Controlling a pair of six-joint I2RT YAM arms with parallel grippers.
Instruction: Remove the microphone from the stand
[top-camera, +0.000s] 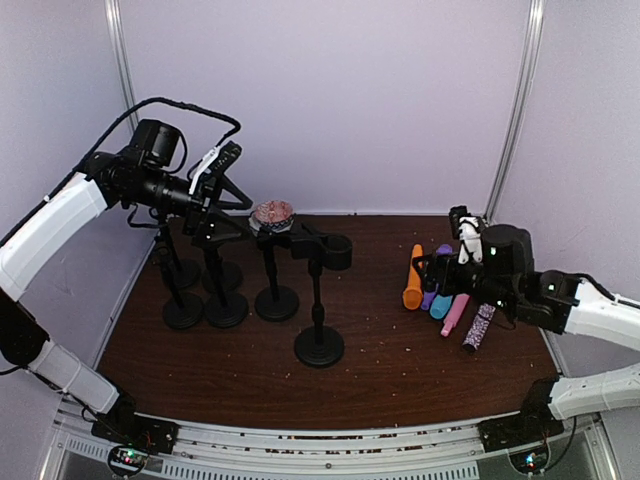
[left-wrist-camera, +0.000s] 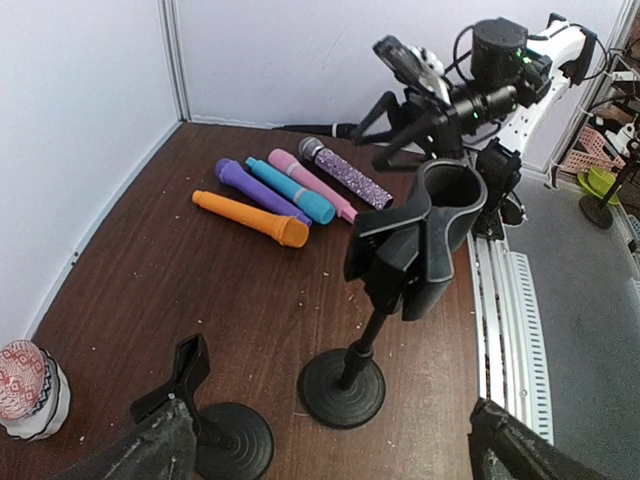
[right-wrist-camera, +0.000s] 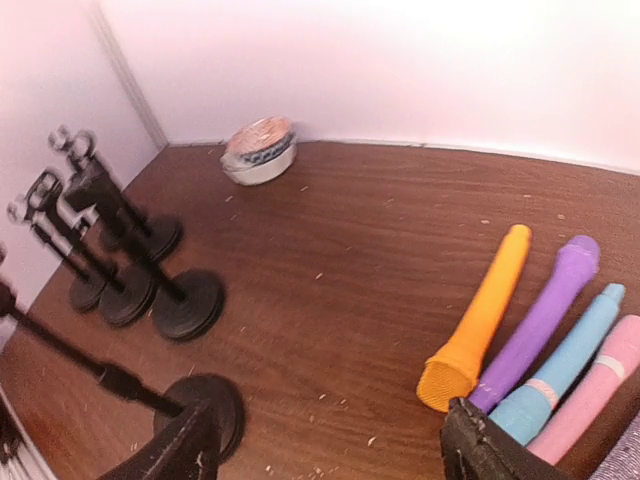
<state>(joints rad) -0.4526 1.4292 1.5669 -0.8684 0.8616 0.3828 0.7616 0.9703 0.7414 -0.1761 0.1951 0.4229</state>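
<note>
A white bowl with a red-and-white patterned top (top-camera: 272, 213) sits behind a black stand (top-camera: 276, 301) at the back of the table; it also shows at the lower left of the left wrist view (left-wrist-camera: 28, 388) and far off in the right wrist view (right-wrist-camera: 259, 150). My left gripper (top-camera: 220, 215) hovers open just left of it, among the stands, with nothing between its fingers (left-wrist-camera: 150, 452). My right gripper (top-camera: 441, 270) is open over the loose microphones at the right, its fingers (right-wrist-camera: 488, 452) empty.
Several other black stands (top-camera: 226, 308) stand around; the nearest one (top-camera: 319, 345) has an empty clip (left-wrist-camera: 430, 228). Orange (top-camera: 413, 280), purple, cyan, pink and glittery microphones (top-camera: 478, 327) lie side by side at the right. Booth walls close in the back and sides.
</note>
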